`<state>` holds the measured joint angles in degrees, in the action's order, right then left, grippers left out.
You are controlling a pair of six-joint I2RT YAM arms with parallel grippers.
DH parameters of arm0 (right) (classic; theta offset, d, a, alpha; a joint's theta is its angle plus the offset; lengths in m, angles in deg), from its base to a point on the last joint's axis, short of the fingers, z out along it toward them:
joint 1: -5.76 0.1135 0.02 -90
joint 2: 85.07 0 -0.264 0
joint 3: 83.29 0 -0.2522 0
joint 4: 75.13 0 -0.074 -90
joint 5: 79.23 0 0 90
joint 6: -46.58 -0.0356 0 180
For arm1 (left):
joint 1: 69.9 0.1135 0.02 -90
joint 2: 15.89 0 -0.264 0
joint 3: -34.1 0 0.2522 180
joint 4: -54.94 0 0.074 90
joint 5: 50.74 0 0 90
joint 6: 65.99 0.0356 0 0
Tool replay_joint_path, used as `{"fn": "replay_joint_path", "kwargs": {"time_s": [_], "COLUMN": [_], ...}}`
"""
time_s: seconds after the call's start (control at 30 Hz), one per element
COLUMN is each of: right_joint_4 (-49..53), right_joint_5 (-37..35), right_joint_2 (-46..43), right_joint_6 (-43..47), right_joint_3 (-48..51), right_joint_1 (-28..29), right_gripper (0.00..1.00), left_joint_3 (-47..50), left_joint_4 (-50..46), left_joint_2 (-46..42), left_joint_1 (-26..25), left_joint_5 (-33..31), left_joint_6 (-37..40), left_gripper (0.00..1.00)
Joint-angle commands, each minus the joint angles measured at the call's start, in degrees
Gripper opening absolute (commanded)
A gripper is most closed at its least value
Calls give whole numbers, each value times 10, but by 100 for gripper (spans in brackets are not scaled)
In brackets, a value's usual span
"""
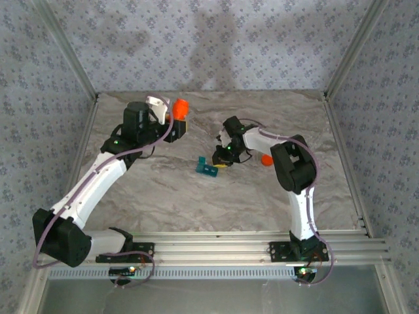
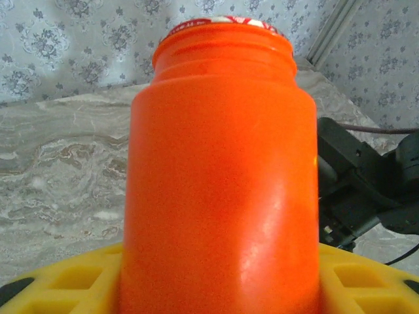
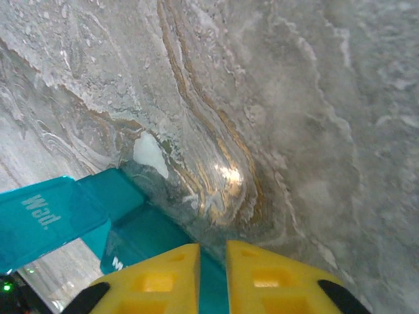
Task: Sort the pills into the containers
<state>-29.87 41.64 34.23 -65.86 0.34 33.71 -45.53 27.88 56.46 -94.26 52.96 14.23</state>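
Now, teal containers [image 3: 147, 229], lid [image 3: 46, 216] open, contents unclear, orange bottle [image 2: 219, 183] gripped

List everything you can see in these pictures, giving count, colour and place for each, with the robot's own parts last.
orange bottle: one, orange, far left of the table, in the left gripper
small orange object: one, orange, on the table beside the right arm; perhaps a cap
containers: one strip, teal, mid-table, a lid flipped open
white piece: one, white, beside the strip; perhaps a pill
table: one, grey marbled
left gripper: one, yellow fingers, shut on the orange bottle
right gripper: one, yellow fingers, slightly open, at the strip
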Motion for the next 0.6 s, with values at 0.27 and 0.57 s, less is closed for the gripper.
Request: {"fn": "replay_joint_path", "kwargs": {"time_s": [0.27, 0.57], "right_joint_4": [16, -9], "right_joint_5": [-35, -83], "right_joint_2": [-160, -271], "right_joint_6": [-14, 0], "right_joint_3": [44, 126], "right_joint_1": [-41, -33], "right_gripper": [45, 53], "left_joint_3": [43, 109], "left_joint_4": [3, -19], "left_joint_2": [-60, -117], "left_joint_1": [-6, -44], "left_joint_5": [35, 4], "left_joint_6": [-24, -40], "left_gripper": [0, 0]}}
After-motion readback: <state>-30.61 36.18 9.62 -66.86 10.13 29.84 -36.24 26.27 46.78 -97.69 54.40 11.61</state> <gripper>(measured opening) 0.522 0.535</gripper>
